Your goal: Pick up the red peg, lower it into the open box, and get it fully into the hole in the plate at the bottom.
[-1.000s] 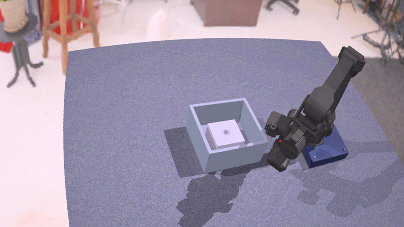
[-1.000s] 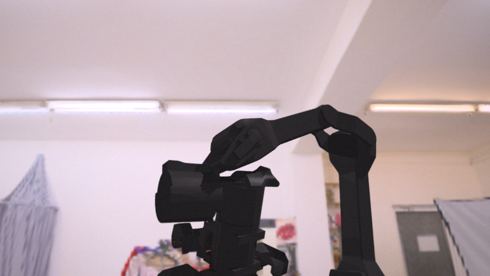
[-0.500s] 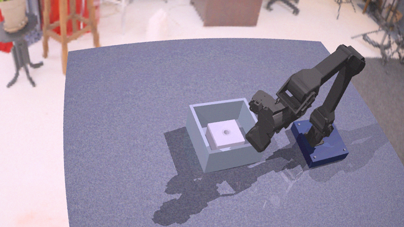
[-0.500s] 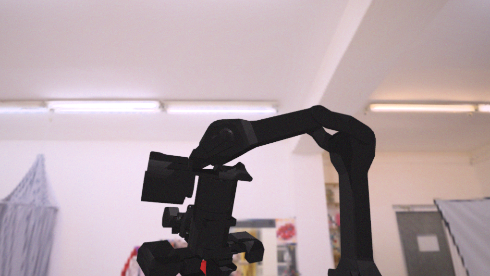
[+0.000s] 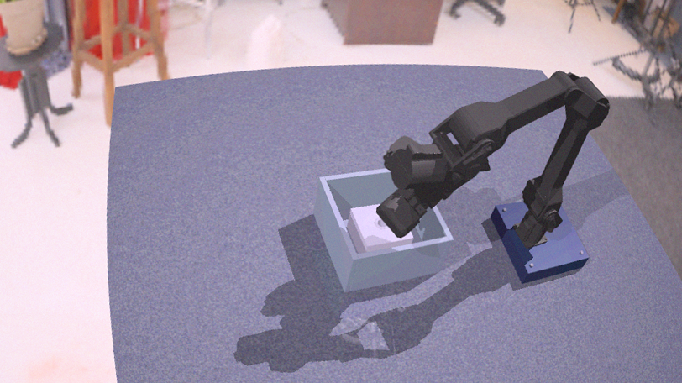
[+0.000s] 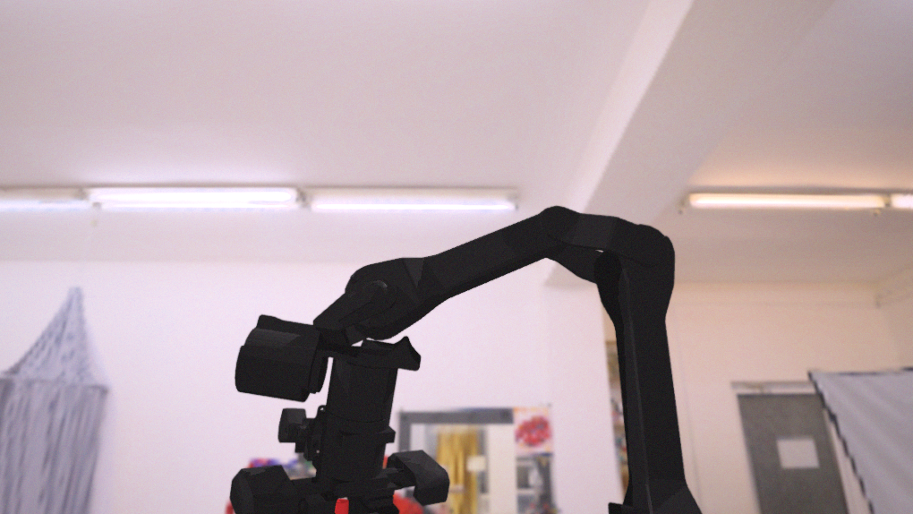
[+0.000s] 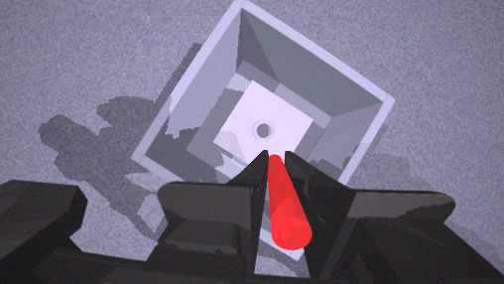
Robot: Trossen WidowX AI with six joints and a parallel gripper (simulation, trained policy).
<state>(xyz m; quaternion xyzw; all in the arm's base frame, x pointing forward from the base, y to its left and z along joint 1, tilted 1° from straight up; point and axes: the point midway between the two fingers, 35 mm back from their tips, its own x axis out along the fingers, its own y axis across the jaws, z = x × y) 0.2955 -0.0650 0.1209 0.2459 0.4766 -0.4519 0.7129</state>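
My gripper [image 7: 276,155] is shut on the red peg [image 7: 288,213]. A small part of the peg [image 6: 342,507] also shows at the bottom of the exterior view. In the top view the gripper's body hangs over the box and hides the peg and fingertips. The open light blue-grey box [image 5: 351,270] [image 7: 317,54] stands on the table. The pale plate [image 5: 363,228] [image 7: 248,106] lies at its bottom, with a round hole [image 7: 263,130] in the middle. In the wrist view the fingertips appear just below the hole, over the plate's edge. The peg's height above the plate is hard to tell.
The box's four walls rise around the plate. The arm's blue base block [image 5: 558,255] stands to the right of the box in the top view. The blue-grey table top [image 5: 213,171] carries the arm's shadow. A stool [image 5: 111,4] and a plant stand beyond the table.
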